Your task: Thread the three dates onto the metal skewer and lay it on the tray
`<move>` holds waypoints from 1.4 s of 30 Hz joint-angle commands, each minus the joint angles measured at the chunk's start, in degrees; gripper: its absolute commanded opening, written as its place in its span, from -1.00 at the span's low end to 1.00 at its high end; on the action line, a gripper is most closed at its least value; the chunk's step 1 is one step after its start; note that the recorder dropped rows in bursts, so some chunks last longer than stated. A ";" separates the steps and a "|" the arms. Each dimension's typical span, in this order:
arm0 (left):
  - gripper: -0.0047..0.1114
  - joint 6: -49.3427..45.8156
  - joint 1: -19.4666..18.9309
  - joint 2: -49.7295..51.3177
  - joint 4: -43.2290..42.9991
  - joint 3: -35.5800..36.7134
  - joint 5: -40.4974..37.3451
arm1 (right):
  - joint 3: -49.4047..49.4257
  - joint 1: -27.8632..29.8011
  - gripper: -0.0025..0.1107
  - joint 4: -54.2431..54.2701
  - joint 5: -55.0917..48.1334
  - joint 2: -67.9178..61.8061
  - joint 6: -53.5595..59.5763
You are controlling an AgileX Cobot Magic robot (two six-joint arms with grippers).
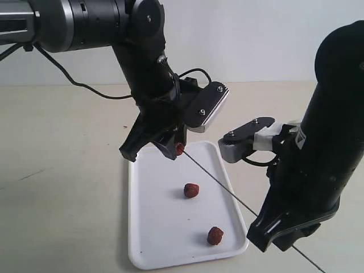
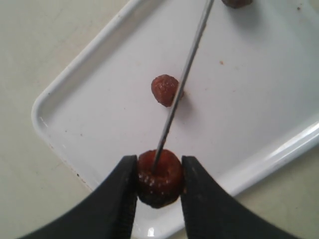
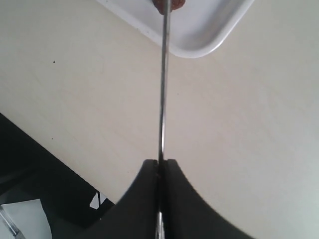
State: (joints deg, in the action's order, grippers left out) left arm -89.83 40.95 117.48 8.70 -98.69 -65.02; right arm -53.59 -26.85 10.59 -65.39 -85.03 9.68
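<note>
The left end effector (image 2: 158,163) is clenched on 1 of the 3 dates (image 2: 159,183), which is pinched between the 2 black fingers (image 2: 117,196) over the far end of the tray (image 1: 136,227). The right end effector (image 3: 160,164) is clenched on the metal skewer (image 3: 162,89), with the thin rod trapped between fingers that are pressed together, off the tray's right corner and above the surface (image 1: 62,170). A short length of rod is seen sticking out behind that grip. From there the metal skewer is carried on a slant across the tray, and its tip is met by the middle of the held date's exposed face. How deep it has entered cannot be told. The other 2 dates (image 1: 191,190) (image 1: 215,235) are left loose on the tray, apart from each other and unthreaded, 1 near the middle and 1 towards the near right corner.
</note>
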 commanded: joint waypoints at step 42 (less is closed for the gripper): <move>-0.39 -2.34 1.96 -1.09 1.31 0.06 -0.89 | -10.31 0.19 -0.96 1.50 1.11 -4.93 7.28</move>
State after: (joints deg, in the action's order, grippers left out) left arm -91.65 42.30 117.24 6.94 -98.69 -66.05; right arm -63.05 -26.66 10.71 -69.44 -89.87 15.03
